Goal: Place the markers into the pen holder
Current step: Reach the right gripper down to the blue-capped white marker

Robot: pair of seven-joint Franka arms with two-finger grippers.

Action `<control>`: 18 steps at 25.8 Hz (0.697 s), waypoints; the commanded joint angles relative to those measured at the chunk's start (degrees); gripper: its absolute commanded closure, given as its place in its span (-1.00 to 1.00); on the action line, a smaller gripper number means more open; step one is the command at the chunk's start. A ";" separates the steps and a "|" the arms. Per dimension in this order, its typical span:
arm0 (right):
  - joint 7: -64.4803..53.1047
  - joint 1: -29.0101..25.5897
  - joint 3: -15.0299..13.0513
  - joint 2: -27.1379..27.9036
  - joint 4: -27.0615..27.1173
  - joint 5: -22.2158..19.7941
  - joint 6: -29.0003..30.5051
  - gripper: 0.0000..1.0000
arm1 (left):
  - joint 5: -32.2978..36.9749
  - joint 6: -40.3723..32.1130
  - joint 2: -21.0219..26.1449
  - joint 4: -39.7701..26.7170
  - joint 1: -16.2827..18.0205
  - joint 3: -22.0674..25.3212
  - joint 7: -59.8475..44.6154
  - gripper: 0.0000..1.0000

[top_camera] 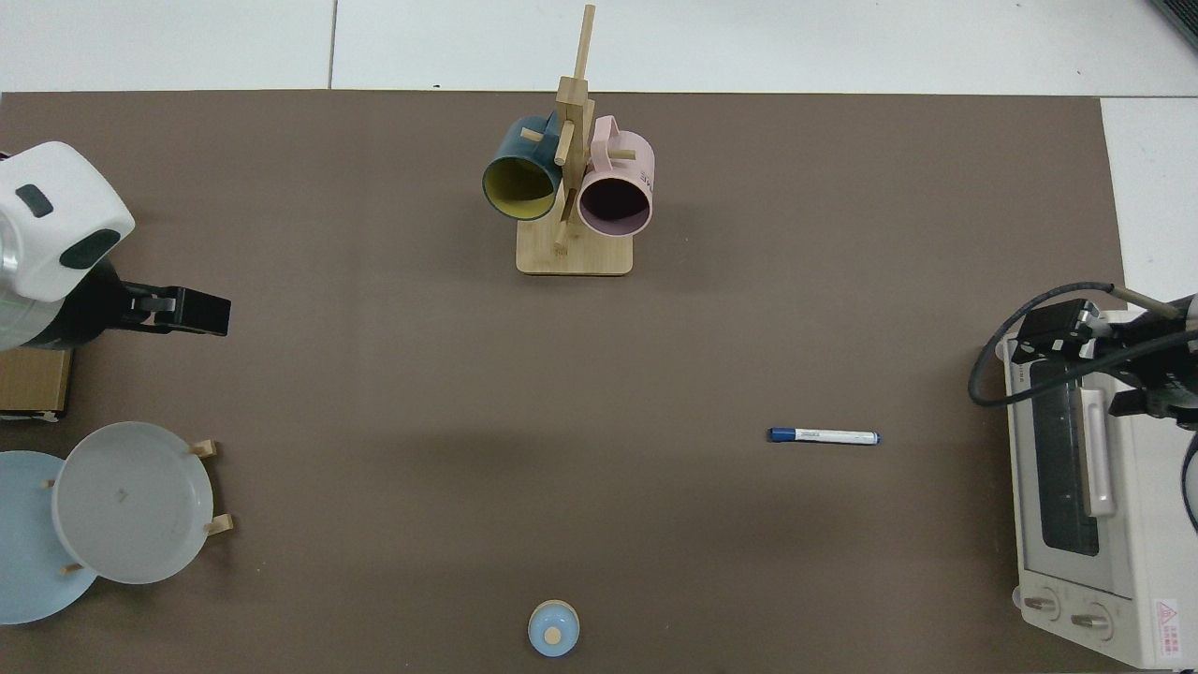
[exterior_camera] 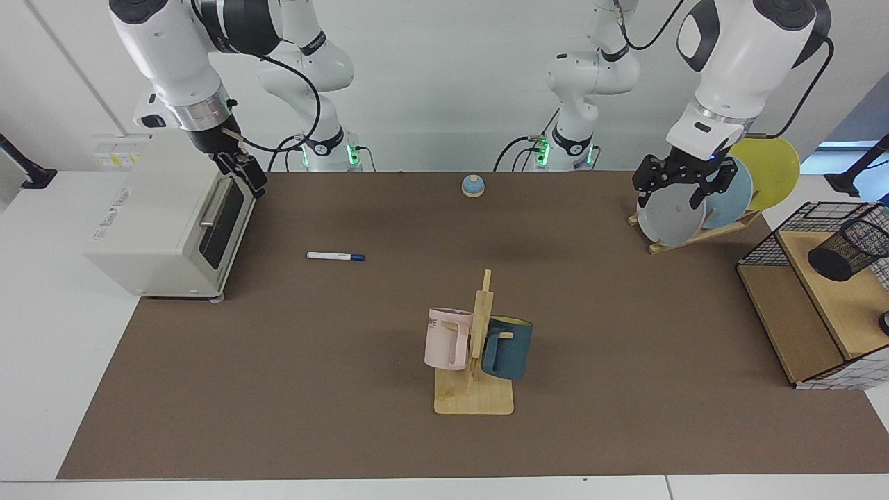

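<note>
The marker [exterior_camera: 335,257], white with a blue cap, lies flat on the brown mat a little way from the toaster oven; the top view shows the marker [top_camera: 824,436] on bare mat. The pen holder [exterior_camera: 849,250], a black mesh cup, stands on the wooden shelf at the far edge and is out of the top view. My right gripper [exterior_camera: 243,173] hangs over the oven's top front corner, seen edge-on, up and away from the marker. My left gripper [exterior_camera: 668,199] hovers open and empty in front of the plate rack. From above, the left gripper [top_camera: 201,312] and right gripper [top_camera: 1053,335] sit at opposite ends.
A toaster oven [exterior_camera: 167,229] stands by the right arm. A mug tree [exterior_camera: 476,361] with a pink and a blue mug is mid-table. Plates lean in a rack [exterior_camera: 694,236], beside the wire-and-wood shelf [exterior_camera: 799,326]. A small blue bell [exterior_camera: 473,186] sits at the back.
</note>
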 commanded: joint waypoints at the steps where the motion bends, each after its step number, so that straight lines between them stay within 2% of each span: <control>1: 15.08 -0.35 0.50 -0.30 -6.46 0.73 5.04 -1.00 | -0.38 0.44 1.54 0.97 0.00 0.28 0.24 -1.00; 4: 25.71 -0.35 0.50 1.01 -9.28 4.76 8.39 -1.00 | -0.38 0.97 1.37 0.18 -0.26 0.28 0.07 -0.98; 8: 34.08 -0.27 0.50 5.67 -9.81 9.17 11.03 -1.00 | -0.38 2.11 1.19 -1.14 -0.35 0.28 0.42 -0.98; 11: 36.90 -0.18 0.50 7.87 -12.09 12.06 15.41 -1.00 | -0.38 2.29 1.19 -1.23 -0.35 0.28 0.77 -0.98; 15: 38.05 -0.18 0.50 9.01 -17.71 17.42 23.67 -1.00 | -0.38 2.29 1.10 -1.67 -0.35 0.28 0.95 -0.99; 18: 38.14 1.75 0.50 9.37 -20.53 18.14 27.11 -1.00 | -0.38 2.20 1.10 -1.67 -0.43 0.19 4.00 -0.99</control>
